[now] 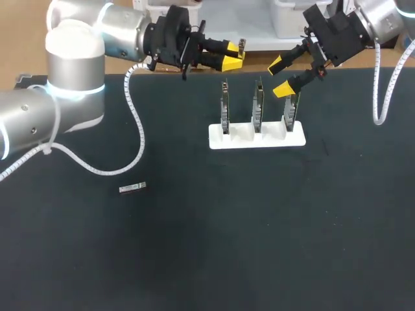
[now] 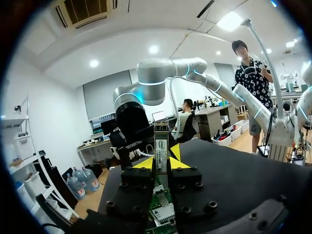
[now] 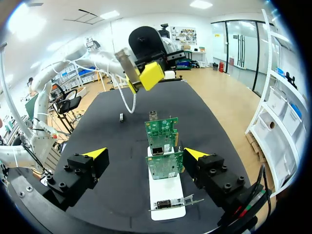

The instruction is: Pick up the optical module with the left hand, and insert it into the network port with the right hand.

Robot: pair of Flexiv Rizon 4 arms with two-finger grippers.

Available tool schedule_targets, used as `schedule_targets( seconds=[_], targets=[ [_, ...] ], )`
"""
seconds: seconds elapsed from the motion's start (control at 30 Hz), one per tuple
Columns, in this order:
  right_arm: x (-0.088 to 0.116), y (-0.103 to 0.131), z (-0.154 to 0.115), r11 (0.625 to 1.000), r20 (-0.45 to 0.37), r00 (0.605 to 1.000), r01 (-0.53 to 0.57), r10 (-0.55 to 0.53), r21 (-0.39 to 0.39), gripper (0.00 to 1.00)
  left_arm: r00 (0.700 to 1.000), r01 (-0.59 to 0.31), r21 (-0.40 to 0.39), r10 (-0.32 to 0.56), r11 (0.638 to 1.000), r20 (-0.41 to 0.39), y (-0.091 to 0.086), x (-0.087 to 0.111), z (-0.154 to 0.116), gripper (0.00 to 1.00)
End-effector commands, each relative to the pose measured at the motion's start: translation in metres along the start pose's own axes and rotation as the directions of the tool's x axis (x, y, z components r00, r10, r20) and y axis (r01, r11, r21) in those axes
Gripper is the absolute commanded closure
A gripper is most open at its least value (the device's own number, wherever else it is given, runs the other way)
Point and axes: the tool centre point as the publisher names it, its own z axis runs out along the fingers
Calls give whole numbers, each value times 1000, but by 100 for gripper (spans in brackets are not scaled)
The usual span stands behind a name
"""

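1. Left arm (image 1: 71, 71): enters from the left; its base is cut off at the edge of the head view.
2. Small metal piece (image 1: 133, 188): lies flat on the black table (image 1: 259, 227), well apart from everything else. It is too small to identify.
3. Left gripper (image 1: 233, 55): both yellow tips are clamped on the optical module (image 2: 161, 146), 1 on each side. The module stands upright between them, and its lower end is hidden by the finger blocks. In the head view only its tip shows past the fingers.
4. White stand (image 1: 240, 139): holds 3 network cards (image 1: 257, 107) upright in a row, lower than and apart from the held module. Their ports cannot be made out from above. The right wrist view shows a metal port cage (image 3: 157, 151) on 1 card.
5. Right gripper (image 1: 280, 76): its fingers are spread wide with nothing between them. It is above the rightmost card, and contact cannot be judged.
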Motion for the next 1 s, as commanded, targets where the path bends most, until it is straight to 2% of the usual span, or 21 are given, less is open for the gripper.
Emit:
schedule_targets(
  seconds=[0.03, 0.43, 0.5, 0.57, 1.0],
  targets=[
    [0, 1, 0, 1000, -1, 1000, -1, 1, 4, 0, 1000, -6, 12, 6, 1000, 3, 7, 4, 1, 100],
    [0, 1, 0, 1000, -1, 1000, -1, 1, 4, 0, 999, 17, 37, -15, 999, -35, 8, -3, 12, 100],
    [0, 1, 0, 1000, -1, 1000, -1, 1, 4, 0, 999, 12, 42, -11, 999, -37, 8, -4, 13, 100],
    [0, 1, 0, 1000, -1, 1000, -1, 1, 4, 0, 998, -28, 31, 29, 999, -52, 8, -6, 14, 100],
    [0, 1, 0, 1000, -1, 1000, -1, 1, 4, 0, 998, -28, 31, 29, 999, -52, 8, -6, 14, 100]
  ],
)
